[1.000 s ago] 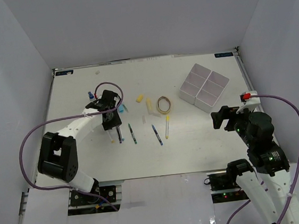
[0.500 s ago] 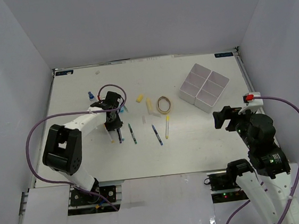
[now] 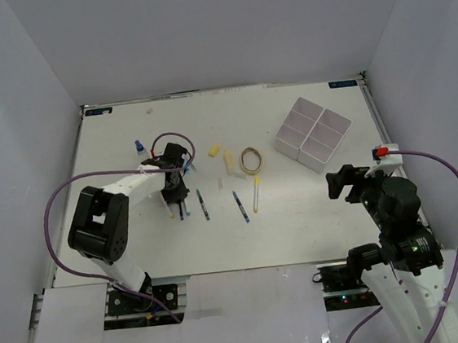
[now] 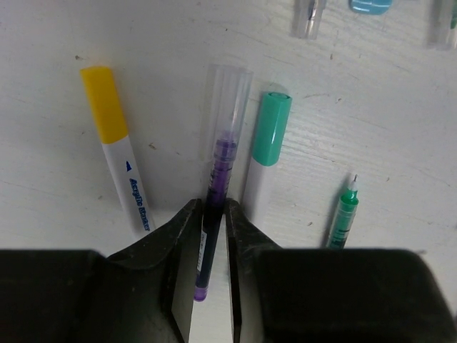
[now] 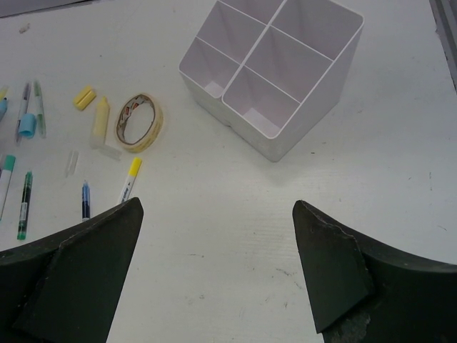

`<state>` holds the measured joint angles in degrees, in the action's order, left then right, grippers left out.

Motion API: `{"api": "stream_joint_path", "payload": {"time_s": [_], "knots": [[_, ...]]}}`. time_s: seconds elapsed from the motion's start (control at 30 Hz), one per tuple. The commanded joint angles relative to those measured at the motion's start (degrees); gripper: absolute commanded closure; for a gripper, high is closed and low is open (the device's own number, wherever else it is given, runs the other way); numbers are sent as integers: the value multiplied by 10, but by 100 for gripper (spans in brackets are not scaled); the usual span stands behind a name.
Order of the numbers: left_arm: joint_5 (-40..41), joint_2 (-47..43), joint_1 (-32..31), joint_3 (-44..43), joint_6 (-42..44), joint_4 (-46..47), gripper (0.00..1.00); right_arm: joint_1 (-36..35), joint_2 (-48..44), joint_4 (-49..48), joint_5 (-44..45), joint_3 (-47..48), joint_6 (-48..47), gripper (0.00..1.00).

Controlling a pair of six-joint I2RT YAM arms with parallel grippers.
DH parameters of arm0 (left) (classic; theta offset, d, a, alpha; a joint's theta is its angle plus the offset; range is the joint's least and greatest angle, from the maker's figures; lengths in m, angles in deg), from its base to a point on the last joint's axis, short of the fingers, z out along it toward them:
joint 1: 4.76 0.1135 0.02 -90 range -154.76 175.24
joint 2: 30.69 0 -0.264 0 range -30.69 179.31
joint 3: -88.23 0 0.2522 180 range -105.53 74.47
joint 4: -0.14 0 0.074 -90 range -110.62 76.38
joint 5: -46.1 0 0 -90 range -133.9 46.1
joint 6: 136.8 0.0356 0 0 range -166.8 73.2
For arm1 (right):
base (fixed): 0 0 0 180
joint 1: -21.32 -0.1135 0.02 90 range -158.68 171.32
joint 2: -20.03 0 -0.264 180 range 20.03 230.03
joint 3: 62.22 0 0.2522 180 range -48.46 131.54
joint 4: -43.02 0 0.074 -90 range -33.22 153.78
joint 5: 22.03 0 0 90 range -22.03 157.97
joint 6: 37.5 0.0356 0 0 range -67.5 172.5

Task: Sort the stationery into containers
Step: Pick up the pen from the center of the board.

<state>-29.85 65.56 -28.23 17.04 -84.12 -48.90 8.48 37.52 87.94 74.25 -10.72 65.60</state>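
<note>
left hand clamped on purple pen w/ clear cap pointing straight away; right hand apart

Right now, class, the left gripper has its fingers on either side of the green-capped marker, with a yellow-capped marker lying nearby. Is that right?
No. In the left wrist view the left gripper has its fingers on either side of the clear-capped purple pen; the green-capped marker lies beside it. The yellow-capped marker does lie nearby.
</note>
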Motion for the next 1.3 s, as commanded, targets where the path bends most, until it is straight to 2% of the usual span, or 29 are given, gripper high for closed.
{"api": "stream_joint_path", "payload": {"time_s": [0.0, 0.2, 0.33, 0.5, 0.63, 0.73, 0.77, 0.83, 0.87, 0.9, 1.03, 1.13, 1.27], "knots": [[10, 8, -3, 10, -10, 13, 69, -3, -4, -21, 7, -2, 4, 8], [15, 10, -3, 14, -10, 15, 69, -3, -4, -20, 4, -3, 3, 9], [13, -1, -3, 11, -5, 14, 88, -3, -5, -22, -2, -4, 2, 8], [19, -54, -3, -12, 9, -7, 91, -2, 8, -24, -37, 8, -11, 10], [15, -121, -3, -44, 57, -9, 96, -2, 40, -22, -87, 44, -29, 10], [-29, -181, -3, -59, 124, 37, 100, -2, 83, -30, -138, 87, -29, 10], [-72, -196, -3, -58, 176, 74, 100, -2, 105, -35, -152, 108, -30, 10], [-122, -235, -3, -53, 219, 129, 100, -2, 140, -81, -226, 125, -26, 10], [-179, -249, -3, -48, 260, 151, 100, -2, 154, -100, -245, 133, -15, 10], [-201, -272, -4, -32, 280, 172, 100, -3, 168, -118, -288, 151, 8, 10], [-301, -304, -5, -12, 354, 255, 100, -4, 284, -163, -355, 219, 55, 10], [-355, -300, -6, -9, 370, 280, 100, -27, 351, -175, -354, 265, 61, 10], [-409, -276, -12, -15, 386, 312, 100, -128, 415, -188, -265, 313, 41, 10]]}}
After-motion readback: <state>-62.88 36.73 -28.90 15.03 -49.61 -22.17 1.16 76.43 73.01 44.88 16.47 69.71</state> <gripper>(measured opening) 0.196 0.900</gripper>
